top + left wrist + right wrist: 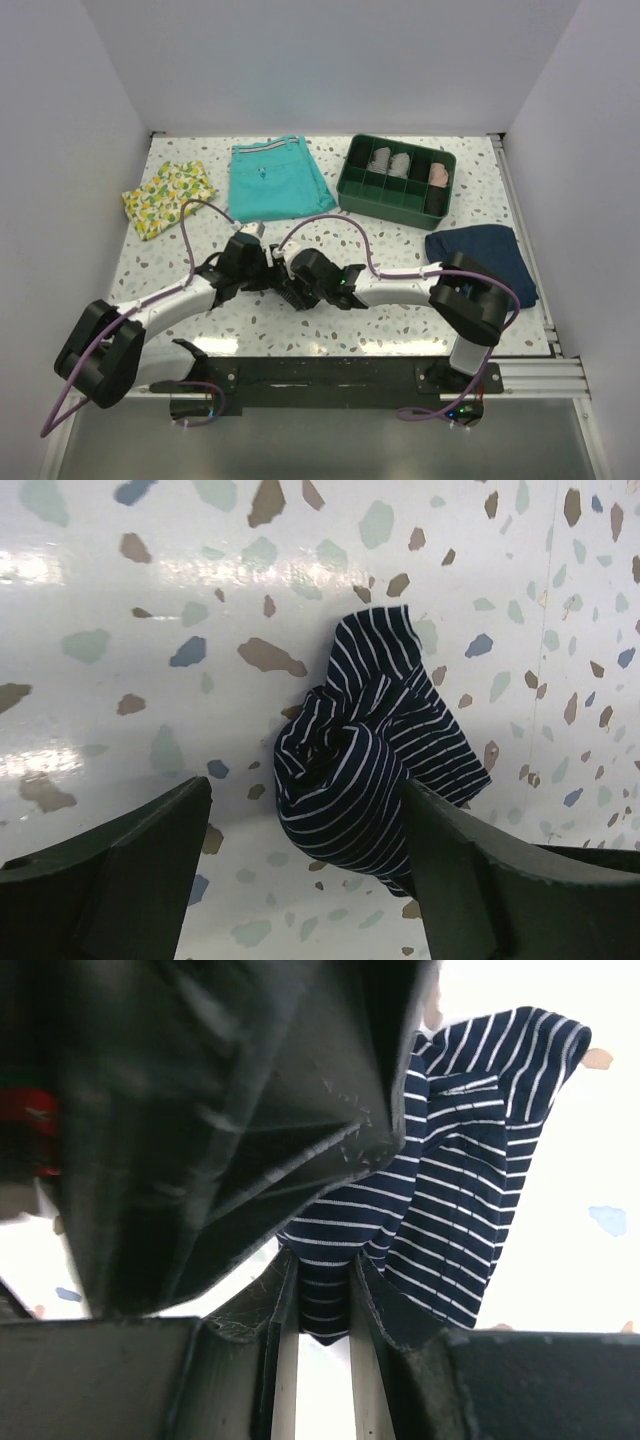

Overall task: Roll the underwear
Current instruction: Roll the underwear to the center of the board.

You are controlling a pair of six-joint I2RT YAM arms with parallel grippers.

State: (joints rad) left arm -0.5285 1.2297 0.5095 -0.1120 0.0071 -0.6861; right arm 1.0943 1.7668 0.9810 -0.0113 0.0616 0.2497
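The underwear [370,750] lies bunched on the table [400,305] at mid-workspace, directly under the point where both arms meet. The left gripper [305,810] is spread wide; the bundle sits between and just ahead of its fingers [130,870], close against the finger on the right of the wrist view and apart from the other. The bundle's long axis runs roughly away from this hand, along its line of reach, with a loose flap falling off to the side of the nearer finger. The right gripper [322,1290] is pressed together on a fold of the striped cloth; the rest of the garment spreads ahead of its fingertips and to one side. Both hands are at the garment, so neither needs to travel. Since the right already has hold, the next move probably falls to the free left hand: closing across the bundle's short axis. Bare table surrounds the bundle on all sides. The teal shorts [275,180], green tray [390,213] and plain navy garment [485,255] lie well apart, beyond and beside the hands. The tightest clearance is between the two grippers themselves.
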